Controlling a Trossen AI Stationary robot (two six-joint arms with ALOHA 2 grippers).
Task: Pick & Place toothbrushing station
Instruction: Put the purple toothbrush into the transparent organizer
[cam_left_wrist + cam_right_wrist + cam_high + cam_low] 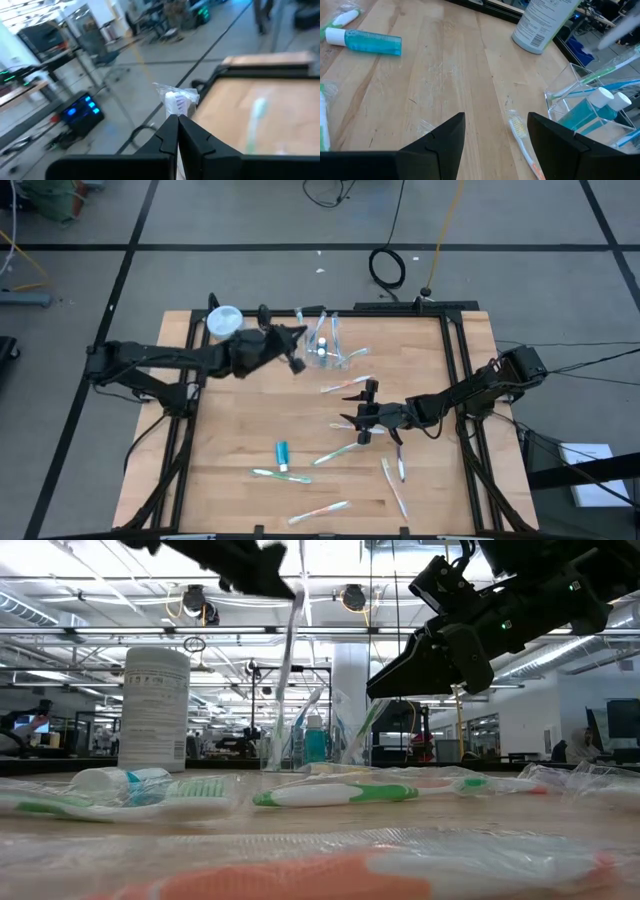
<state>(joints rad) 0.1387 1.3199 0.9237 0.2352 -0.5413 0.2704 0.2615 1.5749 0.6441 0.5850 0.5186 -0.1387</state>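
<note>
Holding a wrapped toothbrush [179, 102] clamped upright, the left gripper [296, 348] hovers beside the cup [327, 348] at upper centre of the surface [230, 440]. Right gripper [362, 420] hangs mid-frame, fingers half open, empty; loose toothbrushes lie below it.

My wooden table [250, 410] sits in a black frame on a grey floor [80, 290] crossed by dark lines. A coiled black cable [387, 267] lies on the floor past the far edge, with a yellow cable [440, 235] beside it. Beyond, I see a bright hall with ceiling lights [330, 560], pipes and a white column [350, 690].
</note>
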